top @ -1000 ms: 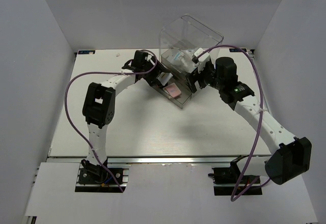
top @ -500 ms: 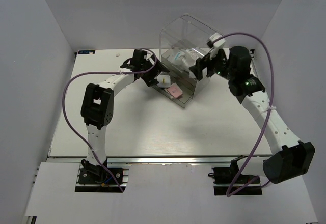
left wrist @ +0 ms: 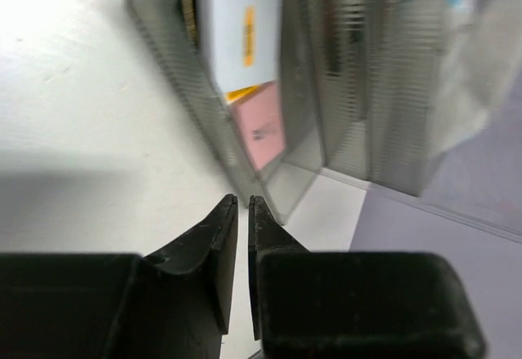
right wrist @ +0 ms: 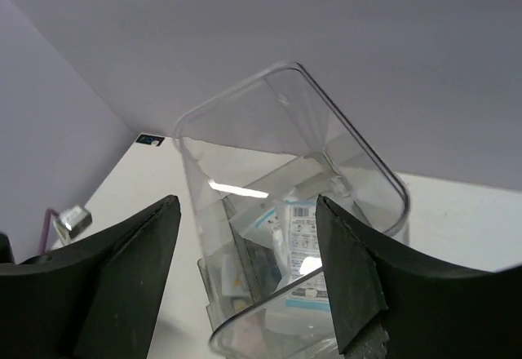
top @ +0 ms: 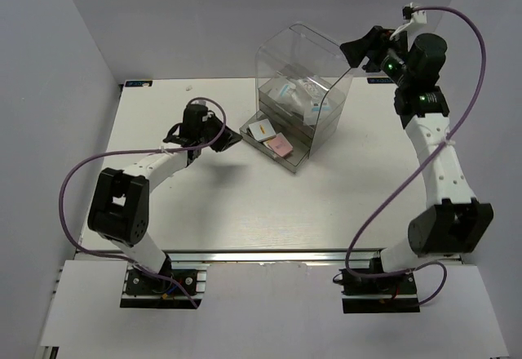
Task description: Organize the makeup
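The makeup sits in the clear drawer case [top: 303, 81]. Its low drawer [top: 295, 161] stands pulled out, holding a white flat box [top: 261, 129] and a pink square [top: 280, 144]. White blue-printed packets [top: 295, 95] lie in the upper part. My left gripper [top: 231, 139] hovers just left of the drawer, shut with only a thin slit and nothing in it. In the left wrist view its fingertips [left wrist: 242, 201] point at the drawer's corner, past the box [left wrist: 241, 37] and pink square [left wrist: 259, 126]. My right gripper [top: 360, 48] is raised at the case's right side, open and empty [right wrist: 247, 204], looking down on a packet [right wrist: 306, 245].
The case rim [right wrist: 359, 143] curves right under the right gripper's open jaws. Grey walls close in the table [top: 245, 212] on the left, back and right. A small dark tag [top: 139, 84] lies at the back left corner.
The left gripper drew back left from the drawer and closed its jaws. The right arm lifted off the case and swung up toward the back right, jaws narrowing slightly.
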### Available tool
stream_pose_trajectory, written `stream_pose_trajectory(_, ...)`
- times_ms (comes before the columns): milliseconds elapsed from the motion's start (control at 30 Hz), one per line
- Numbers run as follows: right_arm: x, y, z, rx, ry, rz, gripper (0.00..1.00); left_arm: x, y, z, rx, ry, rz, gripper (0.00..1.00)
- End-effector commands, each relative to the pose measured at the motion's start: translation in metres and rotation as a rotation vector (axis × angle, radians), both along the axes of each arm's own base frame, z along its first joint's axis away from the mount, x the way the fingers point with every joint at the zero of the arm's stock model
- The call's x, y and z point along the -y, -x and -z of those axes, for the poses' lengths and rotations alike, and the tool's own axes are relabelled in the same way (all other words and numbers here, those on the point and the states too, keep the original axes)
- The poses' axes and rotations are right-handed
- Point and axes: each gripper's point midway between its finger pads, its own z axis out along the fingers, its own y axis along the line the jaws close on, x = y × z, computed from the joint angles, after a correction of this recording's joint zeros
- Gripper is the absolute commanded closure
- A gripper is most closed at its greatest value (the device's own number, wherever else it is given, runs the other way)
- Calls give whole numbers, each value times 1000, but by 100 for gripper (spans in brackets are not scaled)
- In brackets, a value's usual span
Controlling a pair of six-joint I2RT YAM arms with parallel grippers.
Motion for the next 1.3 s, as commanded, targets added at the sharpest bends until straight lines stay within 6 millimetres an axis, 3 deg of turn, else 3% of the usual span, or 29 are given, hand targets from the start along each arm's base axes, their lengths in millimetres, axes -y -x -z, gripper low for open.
stream_pose_trajectory(0, 32, -37, 0, -66, -132, 91, 28, 3, 2, 18, -7, 34, 3, 78)
stream_pose_trajectory(33, 29, -56, 20, -131, -154, 83, 30, 5, 1, 22, -14, 40, 11, 77)
stream_pose_trajectory(67, 41, -64, 9, -110, -160, 95, 31, 8, 0, 25, -18, 47, 23, 77)
stream_pose_trajectory(133, 43, -80, 24, -125, -139, 88, 32, 12, -6, 38, -38, 41, 38, 77)
stream_pose_trajectory(167, 43, -83, 19, -106, -130, 85, 33, 15, -9, 40, -44, 42, 49, 77)
stream_pose_trajectory(267, 42, -95, 34, -131, -123, 73, 35, 21, -20, 51, -62, 37, 66, 77)
stream_pose_trajectory(500, 30, -89, 100, -279, -129, 5, 52, 42, -41, 70, -95, 66, 104, 77)
stream_pose_trajectory(600, 26, -84, 111, -305, -124, -20, 59, 55, -51, 77, -105, 79, 128, 77)
stream_pose_trajectory(733, 22, -79, 119, -332, -122, -49, 67, 71, -69, 84, -107, 102, 146, 77)
stream_pose_trajectory(833, 20, -77, 120, -336, -122, -63, 70, 78, -83, 75, -80, 132, 148, 76)
stream_pose_trajectory(1100, 13, -71, 136, -389, -107, -80, 71, 103, -110, 69, -40, 234, 175, 72)
stream_pose_trajectory(1267, 13, -72, 140, -400, -107, -81, 71, 120, -113, 66, -41, 279, 193, 71)
